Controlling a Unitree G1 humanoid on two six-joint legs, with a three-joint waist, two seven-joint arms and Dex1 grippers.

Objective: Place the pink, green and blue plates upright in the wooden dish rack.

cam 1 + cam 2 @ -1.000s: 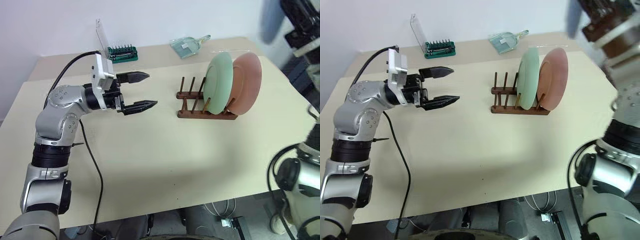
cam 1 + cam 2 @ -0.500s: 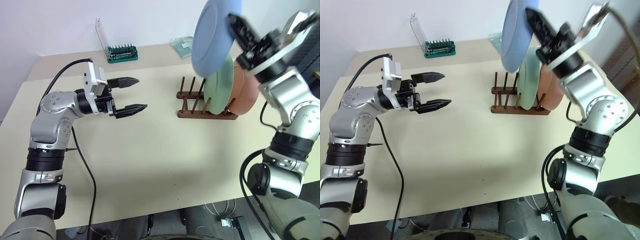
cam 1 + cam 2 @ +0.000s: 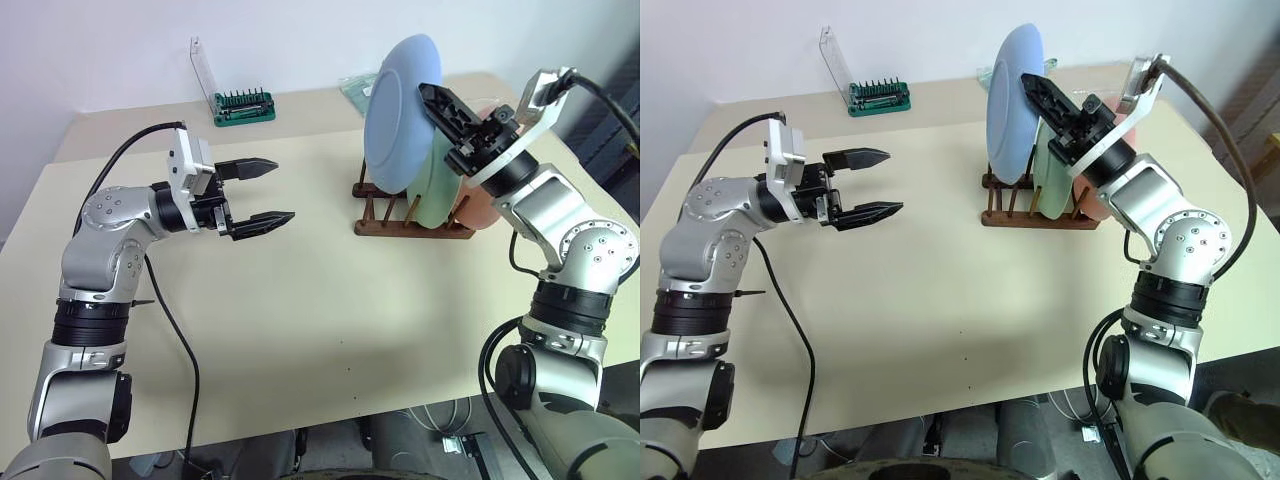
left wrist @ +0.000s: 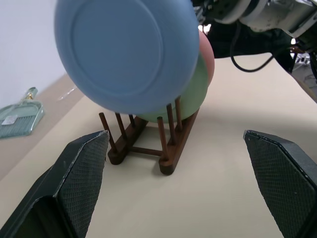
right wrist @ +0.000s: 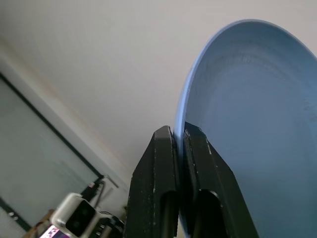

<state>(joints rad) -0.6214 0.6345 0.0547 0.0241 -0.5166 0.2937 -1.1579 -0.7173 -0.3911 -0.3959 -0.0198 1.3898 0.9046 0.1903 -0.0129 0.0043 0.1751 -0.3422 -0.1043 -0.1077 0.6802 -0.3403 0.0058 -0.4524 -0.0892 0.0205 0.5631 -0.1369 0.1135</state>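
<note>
Up at the top centre of the left eye view, the blue plate (image 3: 403, 110) hangs on edge above the wooden dish rack (image 3: 410, 212), its rim pinched between the closed fingers of the right gripper (image 3: 440, 108). Behind it the green plate (image 3: 444, 182) and pink plate (image 3: 484, 207) stand upright in the rack's right-hand slots. No writing can be read. At centre left, the left gripper (image 3: 272, 190) holds nothing, fingers spread wide. A green bit holder (image 3: 245, 106) lies on the table (image 3: 330, 300) at upper left.

A cream-coloured surface (image 3: 300, 320) runs up to a plain white wall (image 3: 100, 50), evenly lit. Near its far edge sit a green bit holder (image 3: 244, 106) with its clear lid raised and a clear dustpan (image 4: 17, 115).
</note>
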